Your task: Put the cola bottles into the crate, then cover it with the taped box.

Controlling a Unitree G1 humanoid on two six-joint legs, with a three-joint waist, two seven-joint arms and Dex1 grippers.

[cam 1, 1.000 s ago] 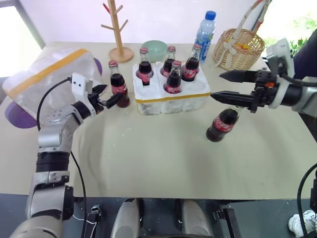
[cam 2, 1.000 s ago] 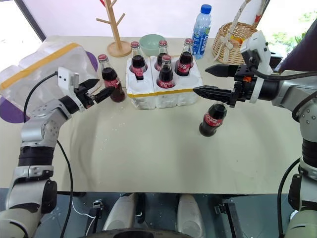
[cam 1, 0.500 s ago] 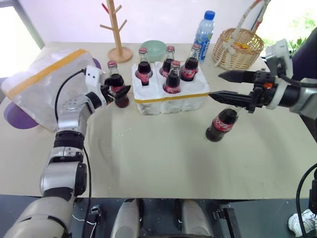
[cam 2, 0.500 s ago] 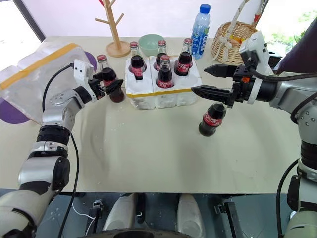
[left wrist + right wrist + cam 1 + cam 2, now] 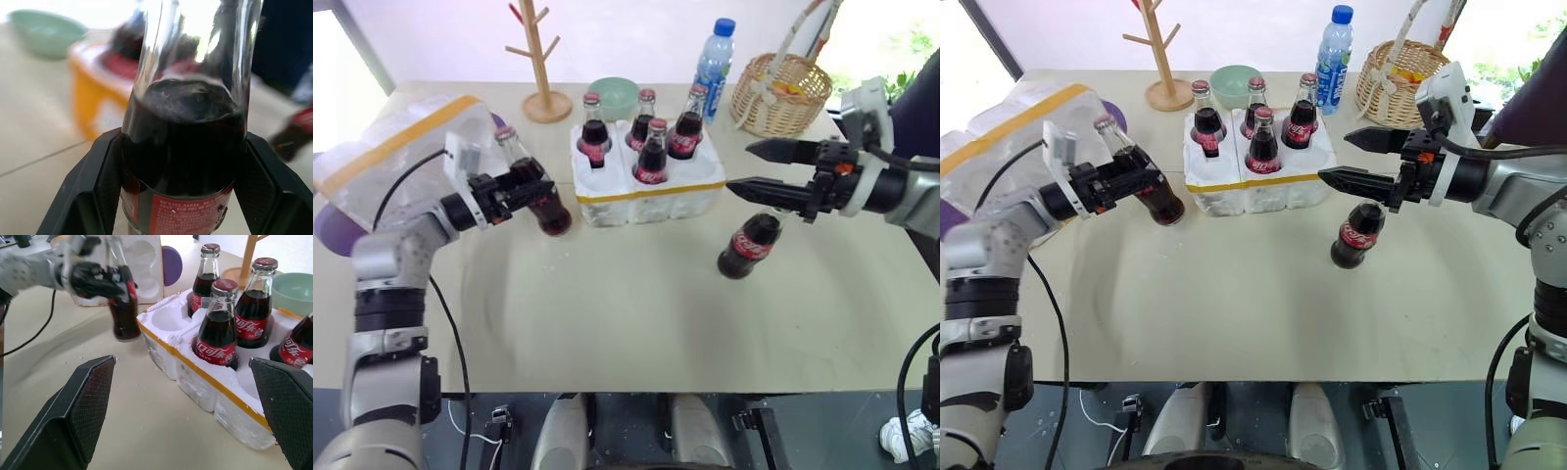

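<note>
Between the two black fingers (image 5: 105, 181) of the left gripper (image 5: 521, 182), one cola bottle (image 5: 533, 186) is being clamped at its body and held tilted, cap toward the taped box (image 5: 401, 157), base just above the table (image 5: 636, 294); whether the base is touching the surface cannot be told. Its cap and lower label are being cut off in the left wrist view, and the background there is blurred. Four cola bottles (image 5: 1262, 142) are being kept upright in the wells of the crate (image 5: 1258, 181), whose front left and front right wells are standing empty (image 5: 168, 320). The taped box is being partly hidden behind the left forearm and cut by the picture's edge. The right gripper (image 5: 1356, 157) is being held level over the table with fingers wide apart and gripping nothing; directly below its lower finger, a sixth cola bottle (image 5: 1353, 233) is standing on the table, its neck being hidden by that finger. Behind the crate, a green bowl (image 5: 619, 96), a wooden peg stand (image 5: 543, 59), a water bottle (image 5: 716, 59) and a wicker basket (image 5: 781, 93) are being shown. The left arm is being bent at the elbow, the gripper pointing toward the crate.
</note>
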